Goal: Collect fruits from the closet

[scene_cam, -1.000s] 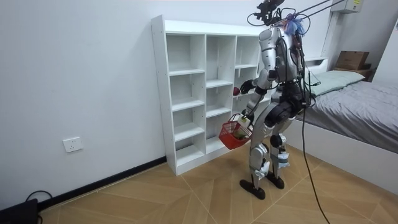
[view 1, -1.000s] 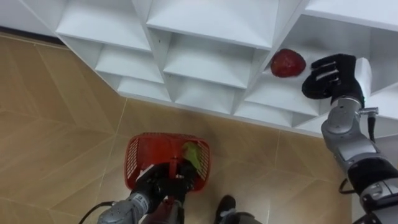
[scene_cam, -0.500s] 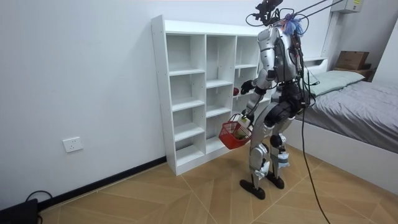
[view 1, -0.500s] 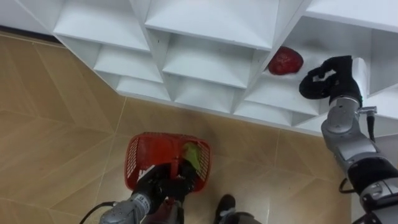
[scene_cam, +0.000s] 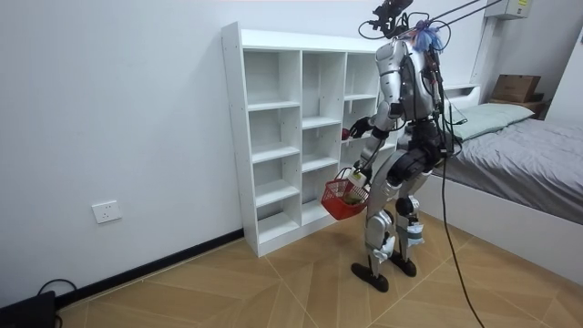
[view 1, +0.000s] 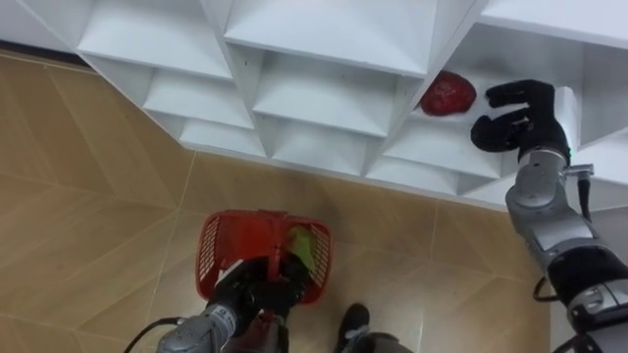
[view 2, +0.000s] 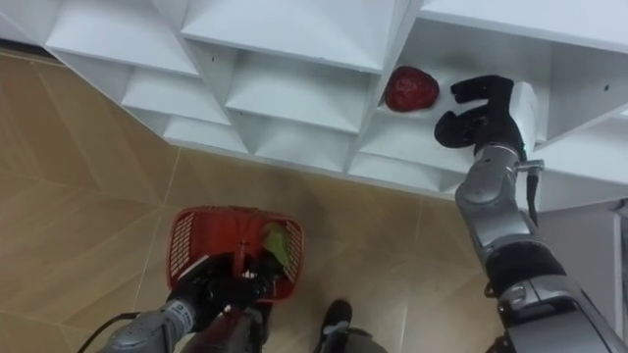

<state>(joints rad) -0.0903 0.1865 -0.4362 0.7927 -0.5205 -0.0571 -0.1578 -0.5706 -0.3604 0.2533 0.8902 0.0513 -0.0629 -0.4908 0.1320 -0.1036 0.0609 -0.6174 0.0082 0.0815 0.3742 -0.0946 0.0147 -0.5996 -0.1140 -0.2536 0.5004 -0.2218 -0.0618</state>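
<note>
We see the robot standing at the white closet [view 1: 324, 93], a bed behind it. A red fruit [view 1: 448, 93] lies at the left edge of a right-column shelf, close against the divider. The right hand [view 1: 520, 116] hangs just beside it without touching, fingers curled on nothing. Low at the robot's front, the left hand [view 1: 257, 292] is clenched round the handle of a red basket [view 1: 218, 250], its fingertips partly lost behind the rim. Something green [view 1: 302, 245] lies inside, against the right wall; we cannot make out what it is.
</note>
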